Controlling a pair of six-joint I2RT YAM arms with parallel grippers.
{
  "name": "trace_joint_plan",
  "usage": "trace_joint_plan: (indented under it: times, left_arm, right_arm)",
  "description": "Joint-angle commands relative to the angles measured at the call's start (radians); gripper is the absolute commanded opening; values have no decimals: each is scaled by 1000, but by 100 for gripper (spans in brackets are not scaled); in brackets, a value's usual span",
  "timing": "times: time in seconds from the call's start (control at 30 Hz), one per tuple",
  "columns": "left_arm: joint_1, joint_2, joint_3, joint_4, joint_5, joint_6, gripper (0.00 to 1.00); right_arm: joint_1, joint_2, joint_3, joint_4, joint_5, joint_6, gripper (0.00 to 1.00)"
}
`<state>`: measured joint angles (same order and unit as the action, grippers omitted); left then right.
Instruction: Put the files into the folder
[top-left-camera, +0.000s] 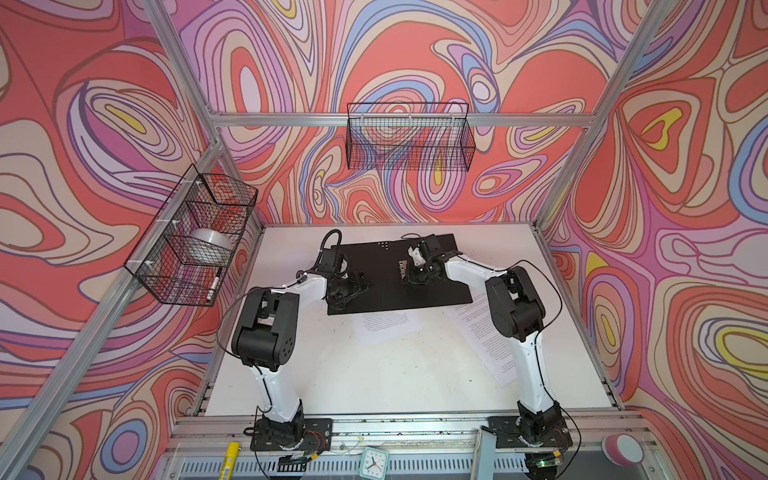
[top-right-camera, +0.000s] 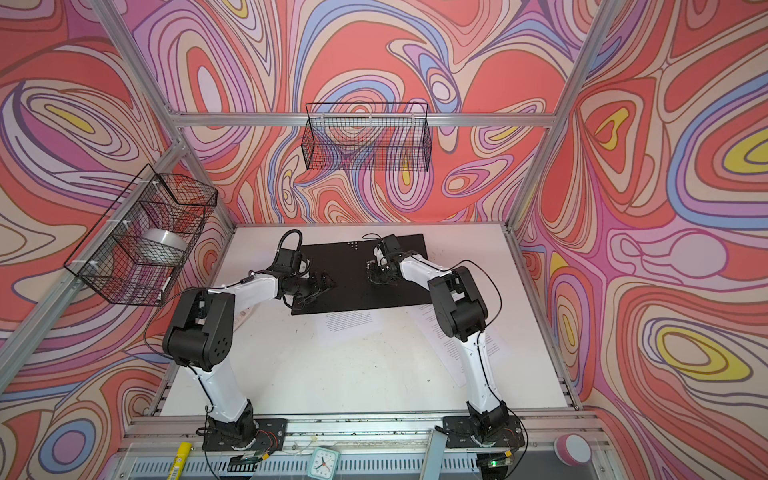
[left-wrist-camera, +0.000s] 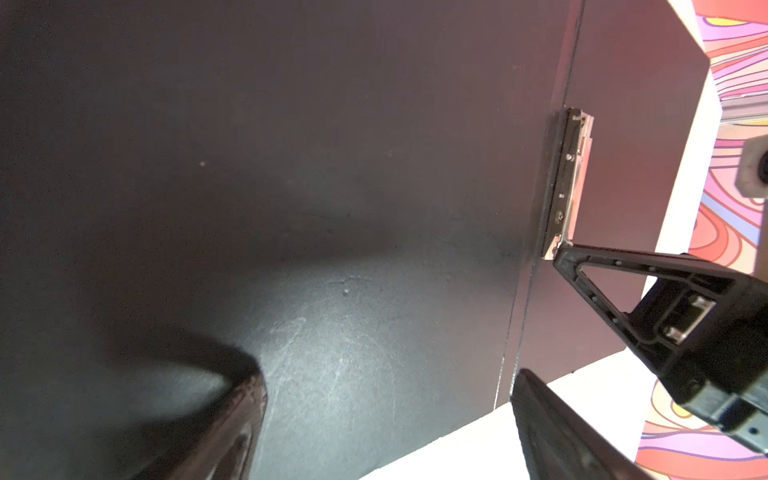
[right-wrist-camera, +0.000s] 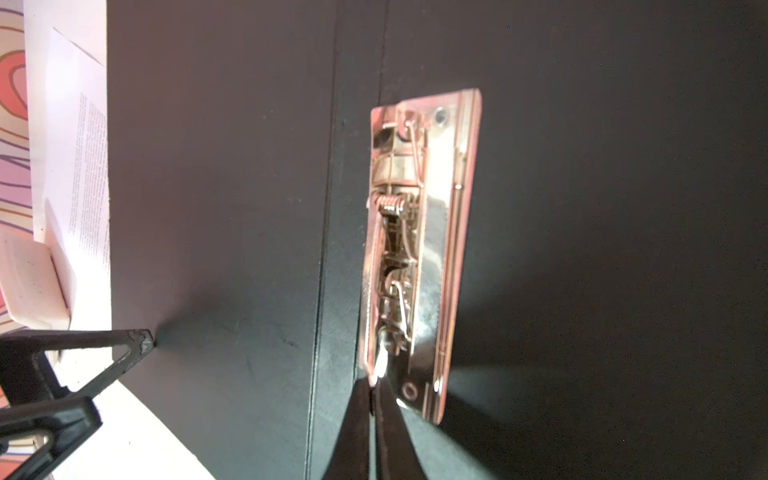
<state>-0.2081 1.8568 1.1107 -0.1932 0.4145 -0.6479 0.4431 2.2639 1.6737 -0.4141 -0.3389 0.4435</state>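
Observation:
The folder (top-left-camera: 395, 291) (top-right-camera: 365, 291) lies open at the back of the table, black inside up. Its metal spine clip (top-left-camera: 402, 268) (right-wrist-camera: 419, 249) (left-wrist-camera: 567, 183) stands raised. My right gripper (right-wrist-camera: 376, 384) (top-left-camera: 409, 274) is shut, its tips pinching the lever end of that clip. My left gripper (left-wrist-camera: 386, 386) (top-left-camera: 353, 286) is open, low over the folder's left panel near its front edge, holding nothing. Of the files, one sheet (top-left-camera: 384, 326) (top-right-camera: 347, 322) pokes out from under the folder's front edge. Another sheet (top-left-camera: 490, 332) (right-wrist-camera: 89, 166) lies to the right, partly under my right arm.
A wire basket (top-left-camera: 191, 232) on the left wall holds a tape roll and a marker. Another wire basket (top-left-camera: 409, 137) hangs on the back wall. A small clock (top-left-camera: 374, 461) and a pink-white round thing (top-left-camera: 623, 451) sit on the front rail.

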Motion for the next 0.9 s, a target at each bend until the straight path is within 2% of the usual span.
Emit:
trace_joint_plan:
  times: [0.0, 0.2, 0.37, 0.47, 0.73, 0.87]
  left_arm:
    - [9, 73, -39, -119, -83, 3, 93]
    - [15, 68, -35, -141, -97, 16, 93]
    - [16, 73, -36, -134, -94, 15, 93]
    - [17, 82, -38, -134, -94, 16, 93]
    - [16, 89, -40, -132, -98, 19, 93]
    - [16, 85, -43, -135, -98, 19, 92]
  right_arm:
    - [-11, 41, -39, -95, 192, 35, 0]
    - [-13, 27, -113, -94, 283, 57, 0]
    - [-13, 40, -148, -72, 317, 89, 0]
    - [-18, -4, -172, -28, 277, 94, 0]
    - [-31, -92, -102, 9, 0, 137, 1]
    - [-42, -142, -95, 31, -13, 135, 39]
